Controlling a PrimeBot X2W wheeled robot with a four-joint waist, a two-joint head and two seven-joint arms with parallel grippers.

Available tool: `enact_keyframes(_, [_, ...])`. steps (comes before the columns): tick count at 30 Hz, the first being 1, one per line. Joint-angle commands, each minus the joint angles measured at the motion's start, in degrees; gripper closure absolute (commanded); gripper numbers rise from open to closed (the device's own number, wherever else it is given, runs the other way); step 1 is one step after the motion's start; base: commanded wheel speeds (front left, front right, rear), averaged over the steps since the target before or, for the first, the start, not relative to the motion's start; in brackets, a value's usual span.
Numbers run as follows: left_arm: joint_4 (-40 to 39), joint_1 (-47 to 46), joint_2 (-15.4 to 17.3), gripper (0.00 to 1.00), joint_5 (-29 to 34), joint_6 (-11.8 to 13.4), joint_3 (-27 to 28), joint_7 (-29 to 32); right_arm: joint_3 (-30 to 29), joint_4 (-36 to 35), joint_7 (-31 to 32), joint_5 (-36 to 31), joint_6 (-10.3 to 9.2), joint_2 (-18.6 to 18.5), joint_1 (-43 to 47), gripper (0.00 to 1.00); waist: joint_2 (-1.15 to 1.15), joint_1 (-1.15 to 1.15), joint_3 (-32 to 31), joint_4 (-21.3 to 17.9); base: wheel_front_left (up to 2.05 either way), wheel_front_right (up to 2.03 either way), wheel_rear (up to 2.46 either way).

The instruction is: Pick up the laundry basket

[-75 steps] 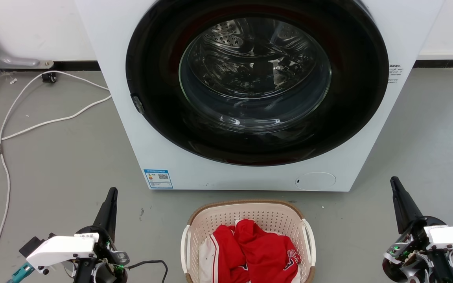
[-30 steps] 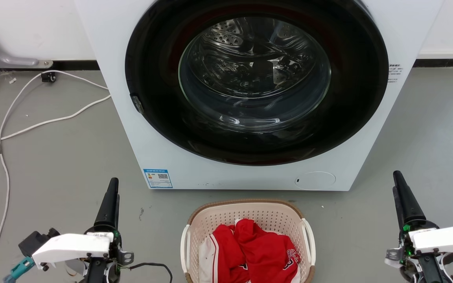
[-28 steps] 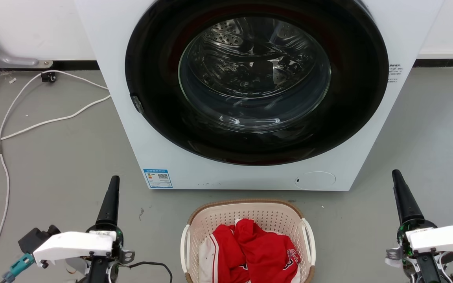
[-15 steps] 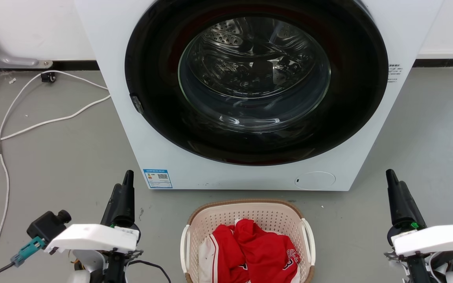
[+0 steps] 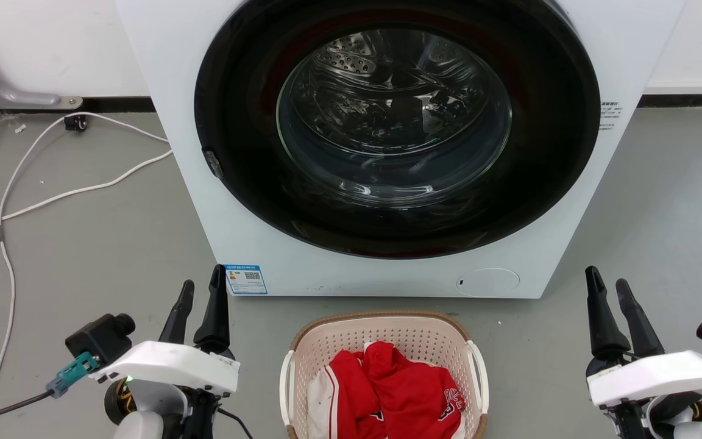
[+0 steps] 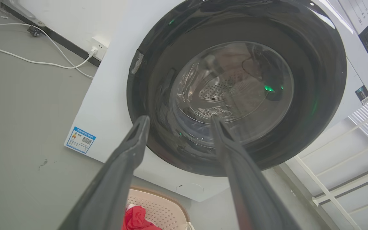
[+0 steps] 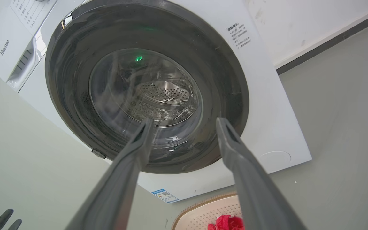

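The laundry basket [image 5: 381, 332], cream perforated plastic with a brown rim and white side handles, sits on the floor at the bottom centre of the head view, holding red clothes [image 5: 403, 390]. Its far rim also shows low in the left wrist view [image 6: 158, 207] and the right wrist view [image 7: 203, 210]. My left gripper [image 5: 203, 285] stands open to the basket's left, apart from it. My right gripper [image 5: 606, 277] stands open well to its right. Both hold nothing; their fingers point up toward the washer.
A white front-loading washer [image 5: 217, 201] with a round dark glass door [image 5: 397, 122] stands just behind the basket. White cables [image 5: 52, 195] trail over the grey floor at the left. Bare floor lies on both sides of the basket.
Both grippers have opened: each showed as a single closed dark point earlier and now shows two spread fingers. The left arm has shifted right, toward the basket. The basket has not moved.
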Motion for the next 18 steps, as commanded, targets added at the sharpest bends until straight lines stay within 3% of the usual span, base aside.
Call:
enact_keyframes(1, [-0.5, -1.6, 0.5, 0.0, 1.9, 0.4, -0.5, -0.6, 0.2, -0.9, -0.6, -2.1, 0.02, -0.1, -0.1, 0.0, 0.0, 0.0, 0.0, 0.0, 0.0, 0.0, 0.0])
enact_keyframes(18, [1.3, -2.5, 1.7, 0.0, 13.1, 2.9, -2.9, -3.4, 0.6, -1.1, -3.0, -14.9, 0.01, -0.1, 0.4, 0.0, 0.0, 0.0, -0.2, 0.0, 0.0, 0.0, 0.0])
